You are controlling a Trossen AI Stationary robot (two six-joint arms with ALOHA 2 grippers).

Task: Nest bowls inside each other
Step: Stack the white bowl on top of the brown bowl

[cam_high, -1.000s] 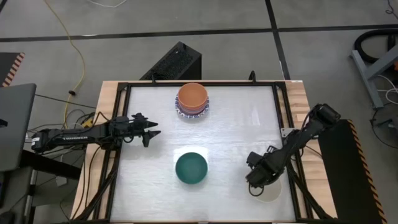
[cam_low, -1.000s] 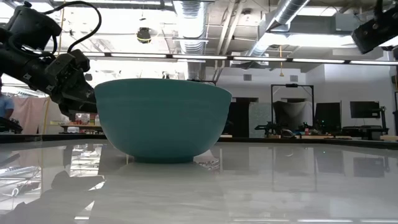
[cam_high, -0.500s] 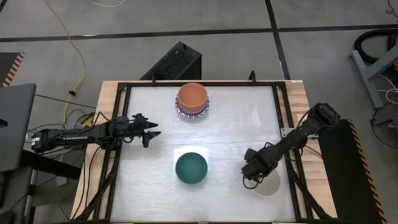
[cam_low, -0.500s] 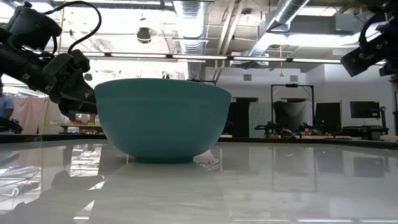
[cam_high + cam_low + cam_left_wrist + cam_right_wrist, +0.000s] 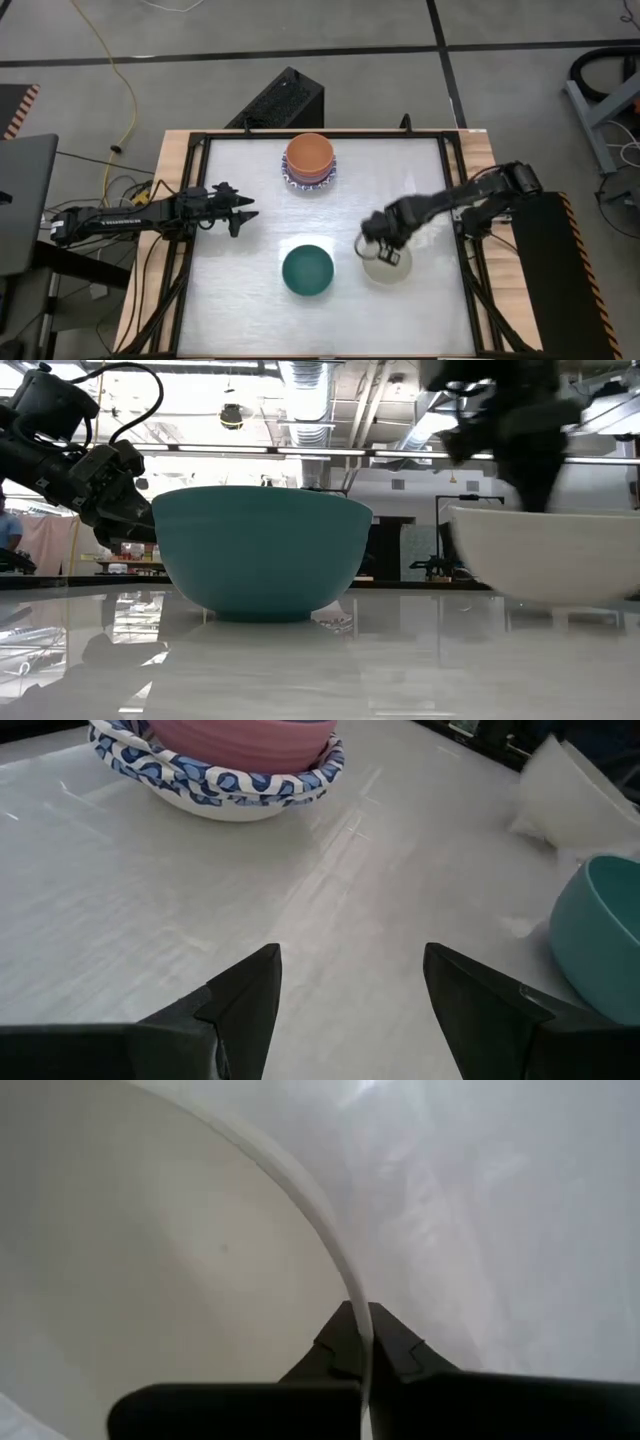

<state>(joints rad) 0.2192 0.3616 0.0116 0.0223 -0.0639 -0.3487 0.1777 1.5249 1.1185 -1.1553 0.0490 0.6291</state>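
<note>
A cream bowl [image 5: 385, 264] hangs near the table's middle with my right gripper [image 5: 380, 246] shut on its rim. It is just right of a dark green bowl [image 5: 307, 270] that stands on its base. In the low view the cream bowl [image 5: 545, 555] is blurred and appears slightly above the table. At the far middle stands a stack of bowls [image 5: 310, 160]: orange on top, pink under it, blue-patterned ones at the bottom. My left gripper [image 5: 240, 215] waits open at the table's left, pointing toward the middle with nothing between its fingers [image 5: 250, 990]. My right gripper pinches the cream bowl's rim [image 5: 362, 1312] between its two fingers, one finger [image 5: 340, 1345] inside the bowl and one [image 5: 398, 1352] outside. The fingers come from above, pointing down. The bowl hangs below them, slightly tilted and seemingly just clear of the table.
A black frame [image 5: 455, 190] runs round the white tabletop. A black box [image 5: 285, 100] stands beyond the far edge. There is bare table between the stack and the two near bowls, and at the near right.
My right gripper has taken the cream bowl by its rim at the table's near right corner. It has carried the bowl toward the left and slightly toward the far edge, up beside the dark green bowl.
</note>
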